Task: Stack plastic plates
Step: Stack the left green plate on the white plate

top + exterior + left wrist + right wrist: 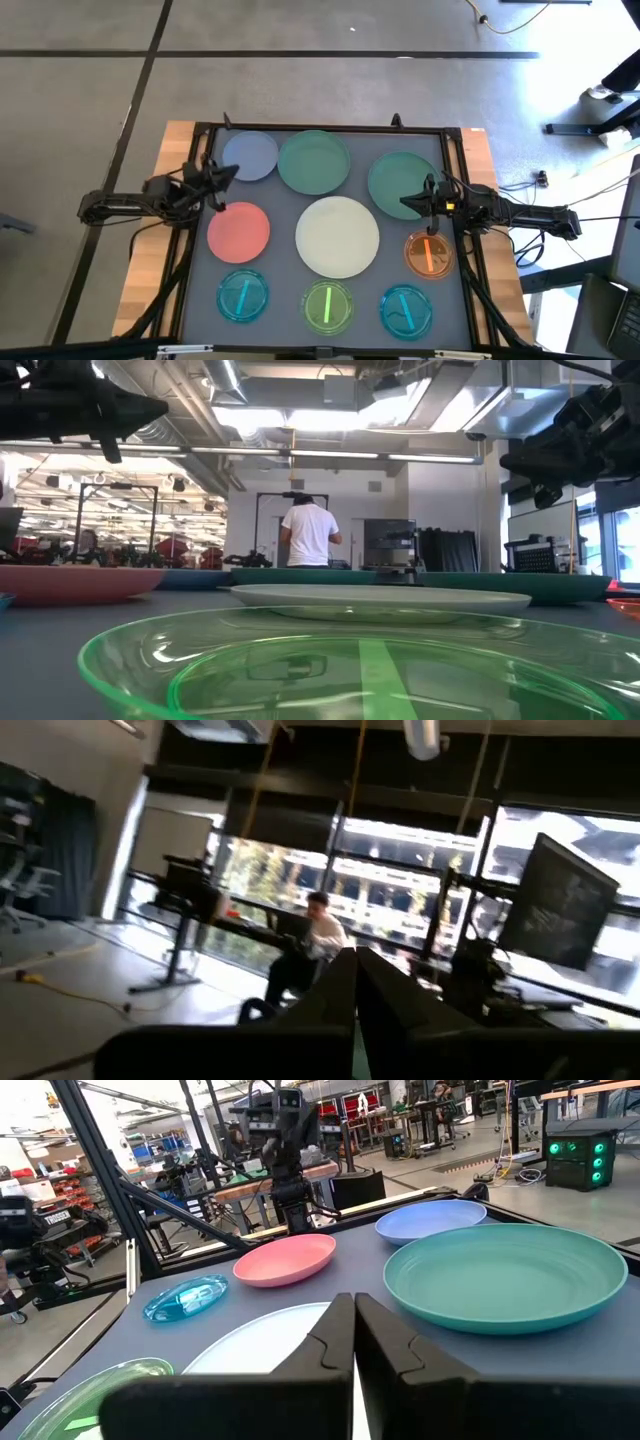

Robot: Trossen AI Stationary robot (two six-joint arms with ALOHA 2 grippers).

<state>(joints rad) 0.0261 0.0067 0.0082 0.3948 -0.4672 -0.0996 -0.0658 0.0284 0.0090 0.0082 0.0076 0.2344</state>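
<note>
Nine plates were laid out singly on the grey table [285,255]: pale blue [250,155], two teal [314,161] [398,181], salmon pink [239,230] and cream [337,236] behind; two cyan [243,297] [405,310], bright green [326,306] and orange [428,254] in front. The left gripper [230,174], fingers pressed together, was held between pale blue and pink; the right gripper [408,202], likewise closed and empty, was held over the right teal plate's edge

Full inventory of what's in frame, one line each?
Large plates: 5; pale blue, two teal along the far row, pink and cream in the middle.
Small clear plates: 4; orange at right, cyan, green, cyan along the near row.
Table: 1, grey mat, black frame.
People: several, one in a white shirt, in the room behind.
Left gripper: shut, beside the blue plate.
Right gripper: shut, over the right teal plate.
</note>
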